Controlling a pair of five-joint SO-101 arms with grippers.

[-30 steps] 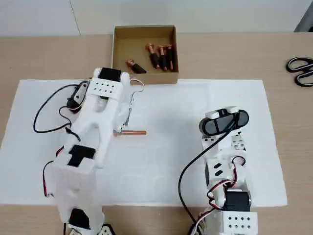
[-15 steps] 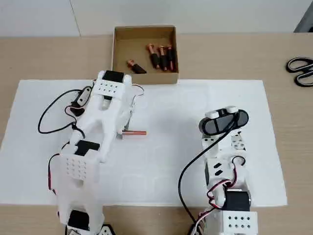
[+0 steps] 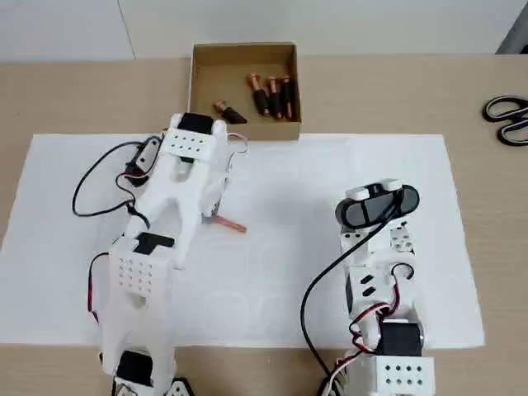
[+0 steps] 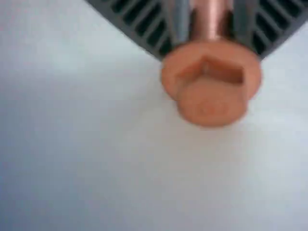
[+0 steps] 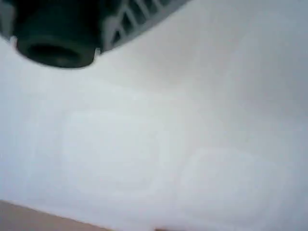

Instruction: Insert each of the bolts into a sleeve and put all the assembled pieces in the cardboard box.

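Gripping a bolt (image 4: 211,86), the left jaws sit just 9 o'clock of sheet (image 3: 272,272) centre. Right jaws look clamped on a black sleeve (image 5: 55,41) at 3 o'clock. Risk imo: bolt's tilted, so it could jam at the sleeve mouth or slip. Plenty of room btw arms. Cardboard box (image 3: 247,130) wall at 12 is the edge to clear.

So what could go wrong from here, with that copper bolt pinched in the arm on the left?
1. The left fingers pinch the bolt only by its smooth shank, and it hangs tilted, so it may slip or twist.
2. The sleeve sits at the right fingers, well apart across the white sheet. A tilted bolt may miss its narrow hole and jam.
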